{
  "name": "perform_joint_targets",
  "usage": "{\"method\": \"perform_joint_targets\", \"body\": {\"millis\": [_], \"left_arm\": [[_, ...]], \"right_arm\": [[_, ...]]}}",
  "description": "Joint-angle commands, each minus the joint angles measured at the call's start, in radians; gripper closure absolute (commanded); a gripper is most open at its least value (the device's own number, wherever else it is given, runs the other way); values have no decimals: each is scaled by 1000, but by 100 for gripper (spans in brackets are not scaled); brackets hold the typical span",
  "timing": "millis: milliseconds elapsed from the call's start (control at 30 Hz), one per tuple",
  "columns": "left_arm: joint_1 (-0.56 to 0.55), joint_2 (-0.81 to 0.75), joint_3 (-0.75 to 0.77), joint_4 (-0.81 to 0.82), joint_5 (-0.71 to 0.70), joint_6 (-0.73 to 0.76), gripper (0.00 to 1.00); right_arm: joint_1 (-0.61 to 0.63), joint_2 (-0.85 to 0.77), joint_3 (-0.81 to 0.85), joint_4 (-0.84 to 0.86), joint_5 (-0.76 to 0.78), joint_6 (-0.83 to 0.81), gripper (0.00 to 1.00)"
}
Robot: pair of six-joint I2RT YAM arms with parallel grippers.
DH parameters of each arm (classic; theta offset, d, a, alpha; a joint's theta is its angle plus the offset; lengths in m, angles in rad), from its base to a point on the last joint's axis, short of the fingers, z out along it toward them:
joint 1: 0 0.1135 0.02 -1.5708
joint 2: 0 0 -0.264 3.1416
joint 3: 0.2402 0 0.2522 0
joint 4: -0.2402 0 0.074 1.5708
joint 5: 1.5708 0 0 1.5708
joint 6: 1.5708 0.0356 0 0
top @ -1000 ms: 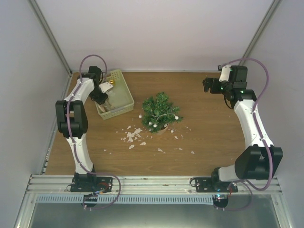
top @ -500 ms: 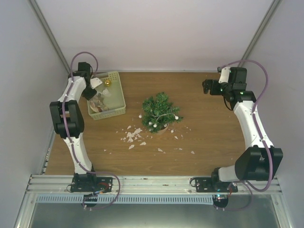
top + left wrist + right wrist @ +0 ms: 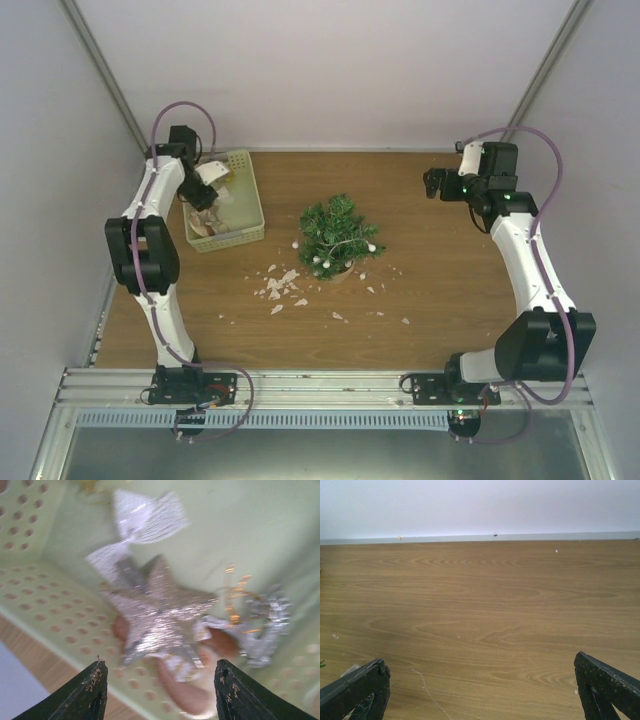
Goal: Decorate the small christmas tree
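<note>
Since a second ago the pale basket (image 3: 252, 205) has slid toward the left edge of the desk (image 3: 450, 290) and turned square to it, and the left gripper (image 3: 205, 196) has moved with it and now hangs over its far half; the right arm has hardly shifted. From the left wrist, the left gripper (image 3: 160, 667) has its two fingers partly spread, gripping nothing and touching nothing, with the basket's perforated wall (image 3: 30, 520) and floor below. Under the gap lies one silver glitter star (image 3: 160, 615). One silver bow (image 3: 142, 517) sits just beyond it. One more silver ornament (image 3: 262, 625) with a gold thread lies to its right, too blurred to name. A brownish piece (image 3: 185, 695) shows partly under the star. The right gripper (image 3: 433, 183) hovers near the far right corner. In its own view the right gripper (image 3: 480, 662) is wide open and also empty, over bare wood (image 3: 480, 590). The one small christmas tree (image 3: 338, 232) stands upright near the middle of the desk, slightly nearer the far edge, well apart from both grippers and to the right of the single basket. Several small white balls (image 3: 371, 247) hang on its branches. White scraps (image 3: 280, 285) are scattered on the wood from the tree toward the near edge, too small to count exactly.
</note>
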State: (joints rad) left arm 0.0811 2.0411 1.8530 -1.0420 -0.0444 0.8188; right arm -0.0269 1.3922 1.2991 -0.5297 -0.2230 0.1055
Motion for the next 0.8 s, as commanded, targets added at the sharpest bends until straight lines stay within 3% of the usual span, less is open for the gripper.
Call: {"method": "perform_joint_targets", "body": {"millis": [0, 233, 467, 567, 767], "left_arm": [[-57, -81, -65, -83, 104, -17, 39], [-62, -125, -156, -78, 16, 18, 24], [-62, -168, -171, -52, -150, 57, 23], [-62, -162, -187, -40, -215, 72, 26], [-61, -144, -224, -13, -264, 98, 41]], "right_arm": [[16, -9, -9, 12, -6, 3, 0], [19, -7, -15, 8, -5, -3, 0], [23, -9, -42, 20, -6, 1, 0], [25, -9, -42, 22, -6, 2, 0], [27, -11, -44, 20, -2, 0, 0]]}}
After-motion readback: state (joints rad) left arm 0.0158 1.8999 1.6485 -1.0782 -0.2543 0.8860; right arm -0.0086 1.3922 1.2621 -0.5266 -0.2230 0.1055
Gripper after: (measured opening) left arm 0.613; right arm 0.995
